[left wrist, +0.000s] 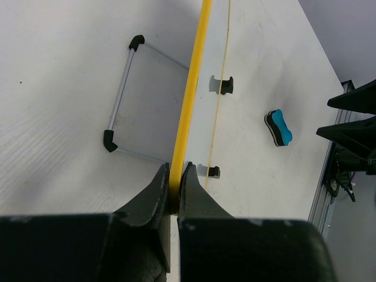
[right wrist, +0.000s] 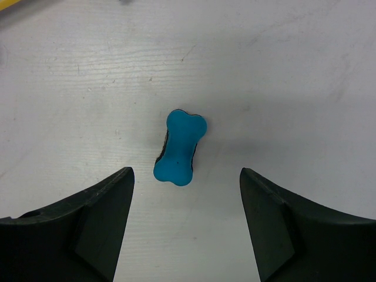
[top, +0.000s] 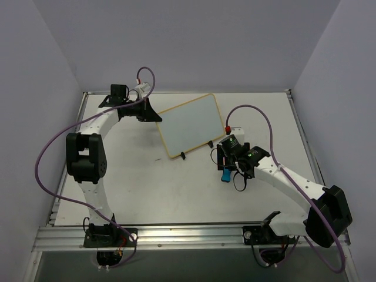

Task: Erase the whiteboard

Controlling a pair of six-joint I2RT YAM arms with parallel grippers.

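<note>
The whiteboard (top: 191,124) stands tilted on the table behind centre, with a yellow rim and two black clip feet; no writing shows on its face. My left gripper (top: 148,113) is shut on the board's left rim; in the left wrist view the yellow rim (left wrist: 189,100) runs edge-on between the fingers (left wrist: 154,191). The blue bone-shaped eraser (top: 225,175) lies on the table and also shows in the left wrist view (left wrist: 279,127). My right gripper (right wrist: 185,176) is part open well above the eraser (right wrist: 179,147).
The board's wire stand (left wrist: 120,100) shows behind it in the left wrist view. Purple cables loop over both arms. A metal rail (top: 176,234) runs along the table's near edge. Grey walls close in the left, back and right sides.
</note>
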